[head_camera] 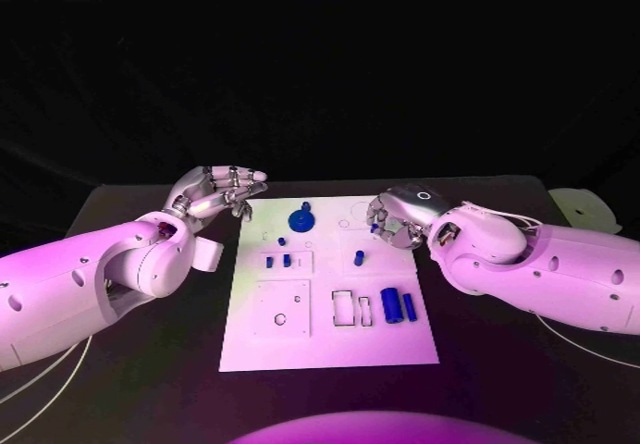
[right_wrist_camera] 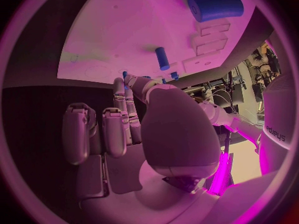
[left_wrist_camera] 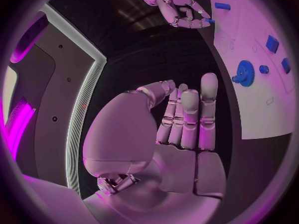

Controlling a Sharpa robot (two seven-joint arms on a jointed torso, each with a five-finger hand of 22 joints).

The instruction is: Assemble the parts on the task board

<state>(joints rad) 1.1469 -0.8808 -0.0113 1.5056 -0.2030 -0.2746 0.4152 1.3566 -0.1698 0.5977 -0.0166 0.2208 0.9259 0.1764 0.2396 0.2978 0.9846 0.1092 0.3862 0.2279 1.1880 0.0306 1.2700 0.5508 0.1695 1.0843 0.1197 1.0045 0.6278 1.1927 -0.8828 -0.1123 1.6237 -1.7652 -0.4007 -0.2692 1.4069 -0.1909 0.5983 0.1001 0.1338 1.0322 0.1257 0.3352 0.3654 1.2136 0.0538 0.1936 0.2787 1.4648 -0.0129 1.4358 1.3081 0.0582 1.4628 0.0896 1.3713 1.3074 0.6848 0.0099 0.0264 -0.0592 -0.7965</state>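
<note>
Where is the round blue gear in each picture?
Head view: the blue gear sits near the far edge of the white task board.
Left wrist view: the gear lies on the board beyond the left robot hand.
Right wrist view: I cannot pick it out.
Shared landmark: the white task board.

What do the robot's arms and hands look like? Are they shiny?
Both arms are smooth, rounded white shells. The left hand and right hand are shiny silver metal with jointed fingers. The right hand has a small white ring mark on its back, and thin pale cables run along that wrist.
</note>
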